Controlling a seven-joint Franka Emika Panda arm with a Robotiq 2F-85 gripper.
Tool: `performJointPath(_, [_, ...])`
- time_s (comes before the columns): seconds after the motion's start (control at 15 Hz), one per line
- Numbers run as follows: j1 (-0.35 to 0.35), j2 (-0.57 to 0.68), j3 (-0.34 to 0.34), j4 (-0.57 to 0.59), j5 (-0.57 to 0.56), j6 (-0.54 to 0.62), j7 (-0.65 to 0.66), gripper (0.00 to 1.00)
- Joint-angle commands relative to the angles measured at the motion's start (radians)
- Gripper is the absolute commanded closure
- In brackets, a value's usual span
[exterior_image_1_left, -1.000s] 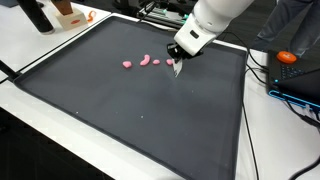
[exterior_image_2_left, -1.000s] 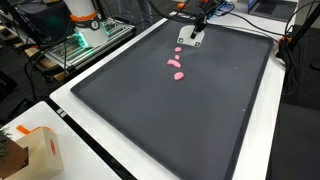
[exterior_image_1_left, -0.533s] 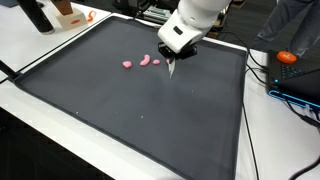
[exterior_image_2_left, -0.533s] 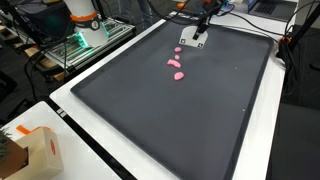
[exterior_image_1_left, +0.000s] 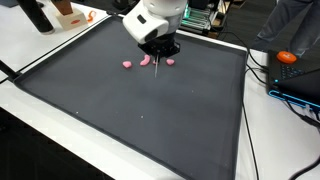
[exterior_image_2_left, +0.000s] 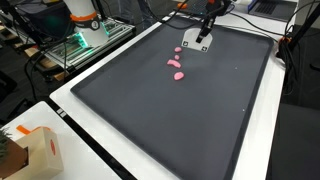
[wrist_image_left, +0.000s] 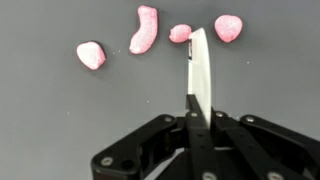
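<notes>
Several pink foam-like pieces (wrist_image_left: 146, 28) lie in a loose row on the dark mat (wrist_image_left: 60, 120). They also appear as pink pieces (exterior_image_1_left: 128, 64) in an exterior view and as pink pieces (exterior_image_2_left: 180, 74) from the opposite side. My gripper (wrist_image_left: 193, 108) is shut on a thin white blade (wrist_image_left: 200, 65). The blade's tip reaches up between two of the right-hand pieces, close beside a small pink piece (wrist_image_left: 180, 33). In both exterior views the gripper (exterior_image_1_left: 156, 53) (exterior_image_2_left: 202, 30) hovers just over the row with the white blade (exterior_image_1_left: 157, 66) pointing down at the mat.
The mat (exterior_image_1_left: 120, 110) covers most of the white table (exterior_image_2_left: 110, 165). A cardboard box (exterior_image_2_left: 40, 150) sits at one table corner. Cables and an orange object (exterior_image_1_left: 288, 58) lie beside the mat. Orange-and-white equipment (exterior_image_2_left: 85, 20) stands beyond the far side.
The arm has swung sideways along the row of pink pieces, carrying the white blade with it, and the wrist has turned. The pink pieces have not visibly moved.
</notes>
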Motion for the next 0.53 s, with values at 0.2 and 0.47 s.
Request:
performJointPath(0.2, [-0.093,-0.028,-0.023,-0.010,0.102,0.040,-0.066,0.99])
performJointPath(0.47, [-0.162,-0.043,-0.035,-0.022,0.168,0.068,-0.132,0.99])
